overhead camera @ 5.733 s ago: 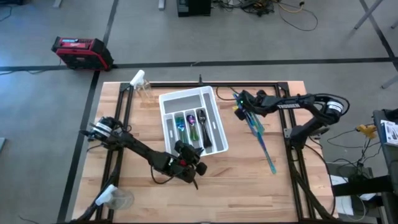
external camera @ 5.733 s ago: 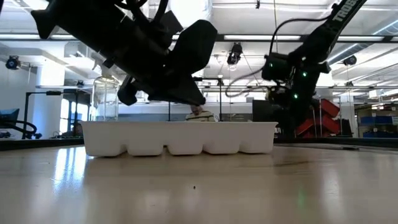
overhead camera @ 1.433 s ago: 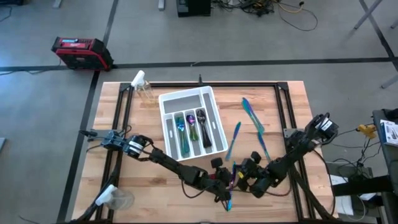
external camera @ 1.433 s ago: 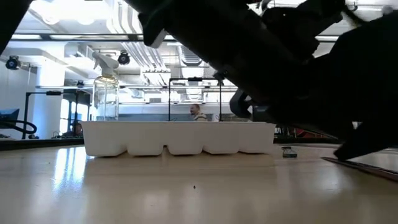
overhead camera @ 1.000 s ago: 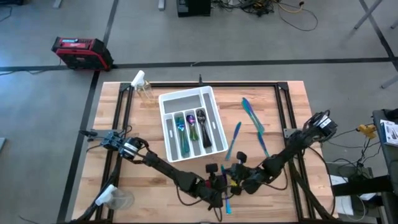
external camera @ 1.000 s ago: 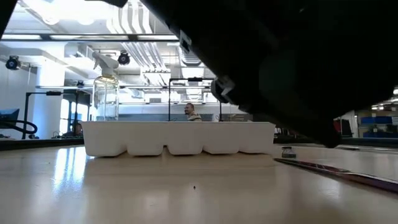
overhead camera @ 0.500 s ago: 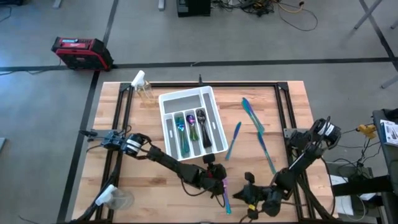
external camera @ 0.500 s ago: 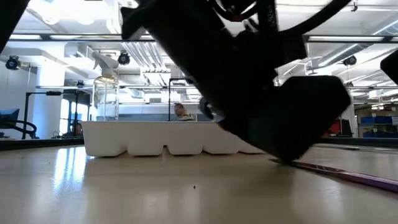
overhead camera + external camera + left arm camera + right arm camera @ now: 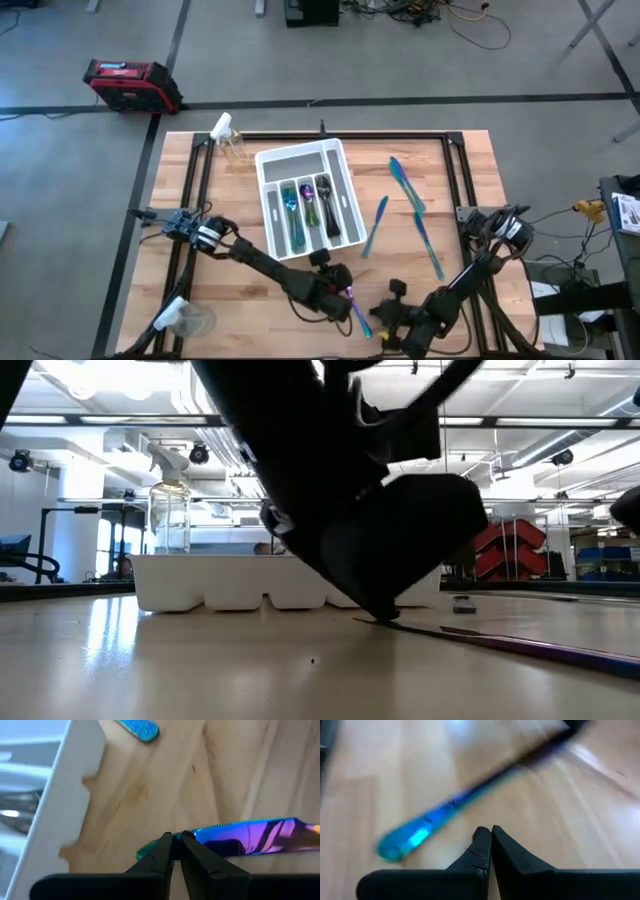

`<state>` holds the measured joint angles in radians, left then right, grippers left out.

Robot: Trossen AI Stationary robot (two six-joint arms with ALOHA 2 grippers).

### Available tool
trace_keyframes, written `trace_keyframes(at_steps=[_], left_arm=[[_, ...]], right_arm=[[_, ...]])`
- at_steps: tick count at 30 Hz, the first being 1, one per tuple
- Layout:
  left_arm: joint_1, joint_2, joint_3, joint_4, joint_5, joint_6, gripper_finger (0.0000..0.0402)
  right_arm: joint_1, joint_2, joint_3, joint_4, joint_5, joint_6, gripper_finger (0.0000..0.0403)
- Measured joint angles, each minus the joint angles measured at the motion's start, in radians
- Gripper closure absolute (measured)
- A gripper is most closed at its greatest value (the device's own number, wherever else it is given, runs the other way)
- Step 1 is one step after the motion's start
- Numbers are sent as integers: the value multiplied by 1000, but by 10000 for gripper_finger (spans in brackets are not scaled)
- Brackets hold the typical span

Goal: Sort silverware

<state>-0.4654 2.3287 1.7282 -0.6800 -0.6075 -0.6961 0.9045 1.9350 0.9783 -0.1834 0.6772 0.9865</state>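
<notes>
- Your left gripper is down at the table's near edge, fingers pinched narrow on the serrated tip of an iridescent knife lying flat.
- Your right gripper sits just beside that knife's handle end, fingers together, holding nothing.
- The white tray stands close behind; three more pieces lie loose right of it.
- A spray bottle stands at the far left corner.
</notes>
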Motion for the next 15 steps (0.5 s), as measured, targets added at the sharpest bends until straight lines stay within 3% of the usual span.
trace_keyframes(at_steps=[3,5,8,11,15], left_arm=[[-17,-1,31,-92,30,-32,377],[-22,-1,46,-138,49,-62,377],[-27,-4,57,-204,56,-101,377],[-27,-6,57,-269,75,-163,377],[-31,-7,57,-325,97,-264,377]], right_arm=[[18,-38,-5,-138,31,60,403],[34,-64,-6,-117,69,39,403],[44,-78,-5,52,92,-46,403],[40,-36,-20,264,-22,-179,403],[40,15,-21,335,-48,-225,403]])
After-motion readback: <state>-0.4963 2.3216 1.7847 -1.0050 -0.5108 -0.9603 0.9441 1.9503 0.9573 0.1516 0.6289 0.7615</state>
